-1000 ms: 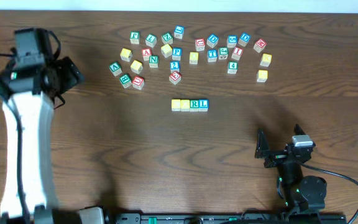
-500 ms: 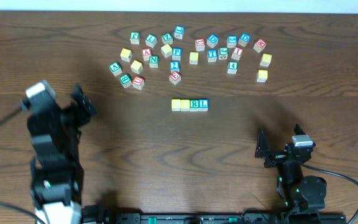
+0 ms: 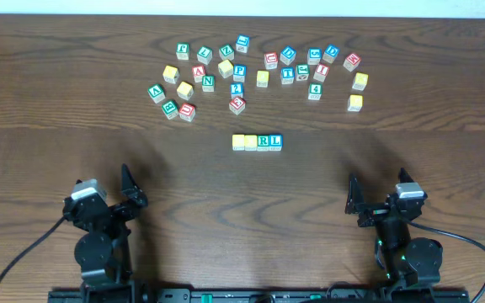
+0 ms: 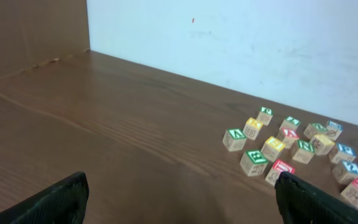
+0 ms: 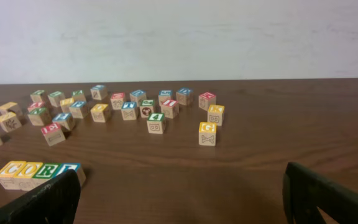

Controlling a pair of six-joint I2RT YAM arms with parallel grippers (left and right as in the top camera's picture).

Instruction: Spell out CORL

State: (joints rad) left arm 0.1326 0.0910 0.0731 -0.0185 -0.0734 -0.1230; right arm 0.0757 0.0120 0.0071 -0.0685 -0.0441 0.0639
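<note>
The left hand (image 3: 105, 198) hovers well above the tabletop (image 3: 226, 219) at its near edge. Its fingers are spread wide and grip nothing. The right hand (image 3: 379, 198) sits the same way at the other near corner, fingers wide apart and empty.

The CORL row (image 3: 257, 142) lies on the tabletop ahead of both hands and between them: forward and to the right of the left hand, forward and to the left of the right hand, well apart from each. Its four cubes touch side by side in a straight line, two yellow tops, then the green R, then the blue L. In the right wrist view the row (image 5: 39, 172) shows just past that hand's left fingertip.

The loose cubes (image 3: 251, 71) are scattered farther ahead, beyond the row, in a wide band.
</note>
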